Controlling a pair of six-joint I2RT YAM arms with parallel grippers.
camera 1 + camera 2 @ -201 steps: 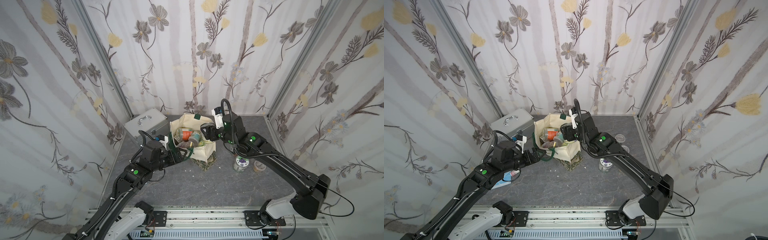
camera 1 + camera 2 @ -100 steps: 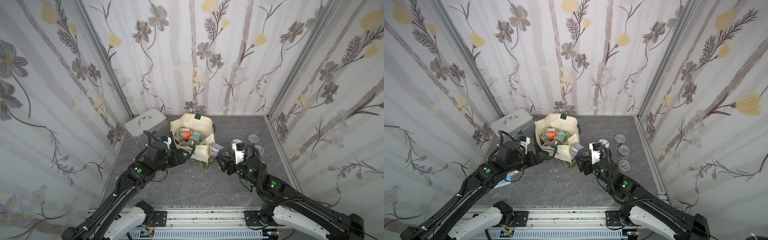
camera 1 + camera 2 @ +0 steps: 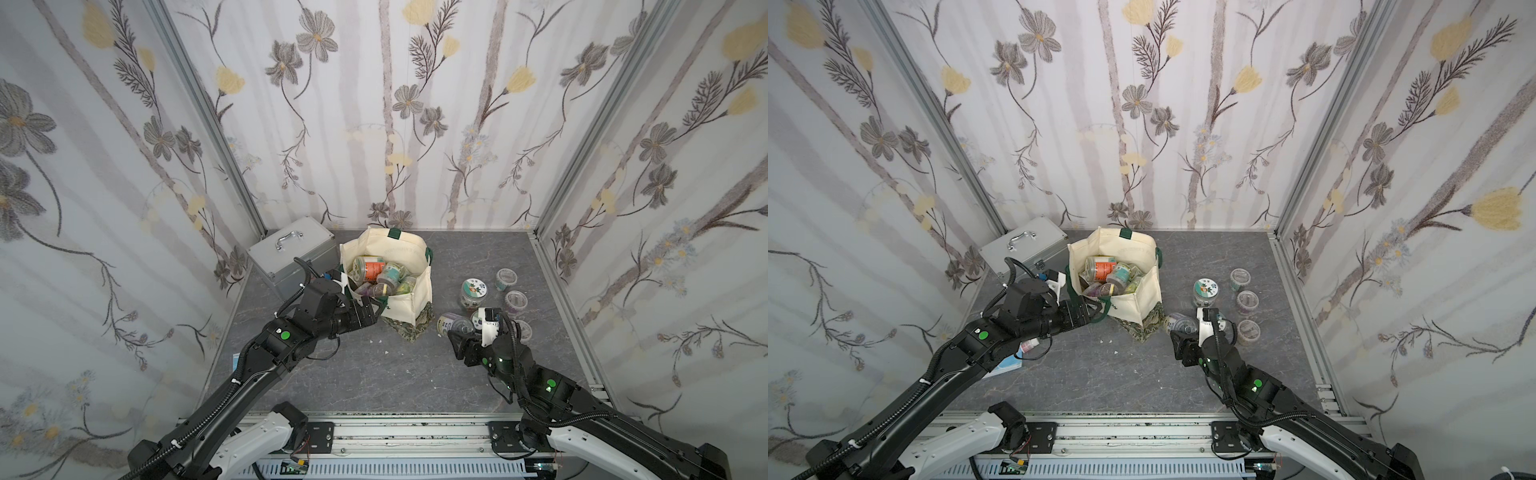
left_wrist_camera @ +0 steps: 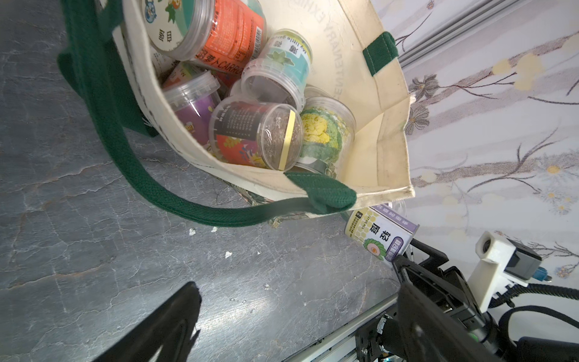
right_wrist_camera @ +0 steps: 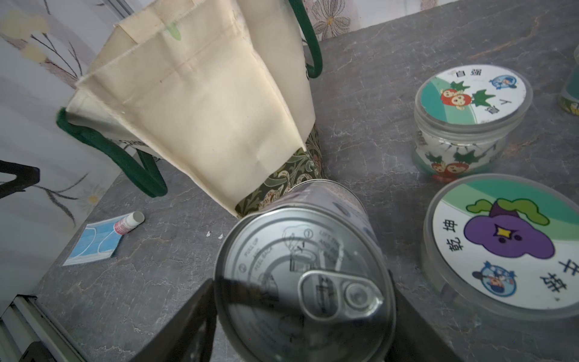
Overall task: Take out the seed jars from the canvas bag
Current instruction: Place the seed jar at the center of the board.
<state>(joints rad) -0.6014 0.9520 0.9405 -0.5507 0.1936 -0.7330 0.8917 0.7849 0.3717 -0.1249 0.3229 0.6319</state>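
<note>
The cream canvas bag [image 3: 409, 299] [image 3: 1142, 295] stands open at the back middle, with several seed jars [image 3: 380, 272] [image 4: 250, 131] piled inside. To its right, low over the table, my right gripper [image 3: 458, 336] [image 5: 300, 313] is shut on a tilted seed jar [image 3: 453, 324] [image 5: 304, 282] with a pull-tab top. Several seed jars stand on the table beside it, among them one with a tomato lid [image 3: 473, 291] [image 5: 470, 125] and one with an aubergine lid [image 5: 501, 247]. My left gripper [image 3: 374, 318] [image 4: 297, 313] is open and empty, just short of the bag's green handle [image 4: 200, 213].
A silver metal case [image 3: 291, 253] sits behind the left arm against the left wall. A pink-labelled bottle [image 5: 128, 221] and a blue packet [image 5: 94, 241] lie on the table at front left. Walls close in three sides.
My right gripper has come away from the bag's mouth with a jar, moving right and down to the jars on the table. The left arm has barely moved.
</note>
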